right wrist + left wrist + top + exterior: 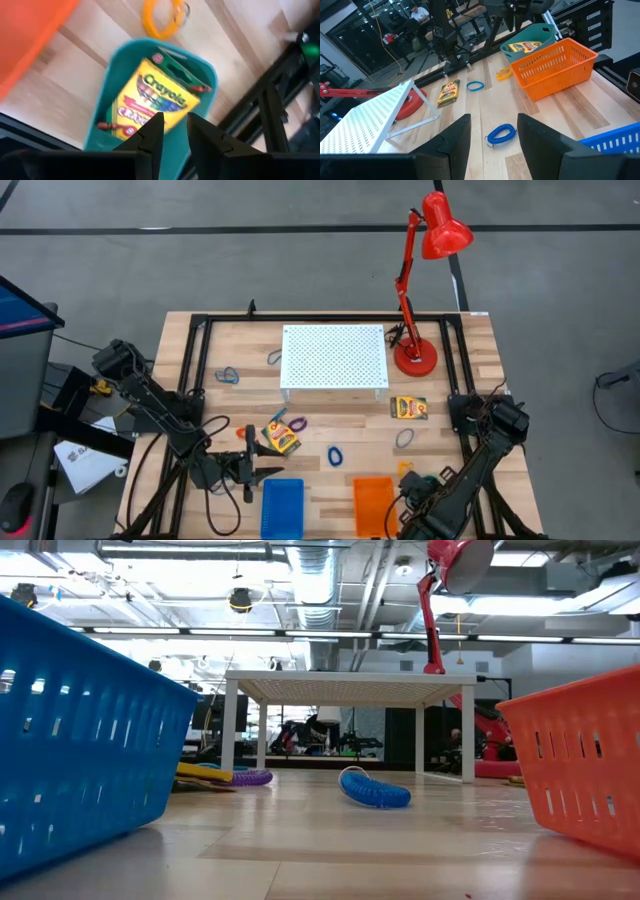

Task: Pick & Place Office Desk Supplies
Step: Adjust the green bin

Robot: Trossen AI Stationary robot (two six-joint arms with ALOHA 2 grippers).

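My left gripper (258, 455) (492, 145) hovers open over the near-left table; a blue coiled loop (501, 134) (335, 455) (375, 790) lies flat just ahead between its fingers, untouched. My right gripper (175, 132) (418, 488) hangs open, fingers narrowly apart, over a teal bin (112, 70) (546, 31) that holds a crayon box (150, 102) (525, 47). A yellow loop (162, 17) (405, 468) lies beside the bin. Two more crayon boxes (408, 408) (282, 433), a purple loop (297, 423) and a grey-blue loop (404, 438) lie mid-table.
A blue basket (282, 507) and an orange basket (373, 505) stand at the near edge. The white perforated stand (333, 358) and the red lamp (413, 358) occupy the far side. More loops (228, 375) (274, 357) lie left of the stand.
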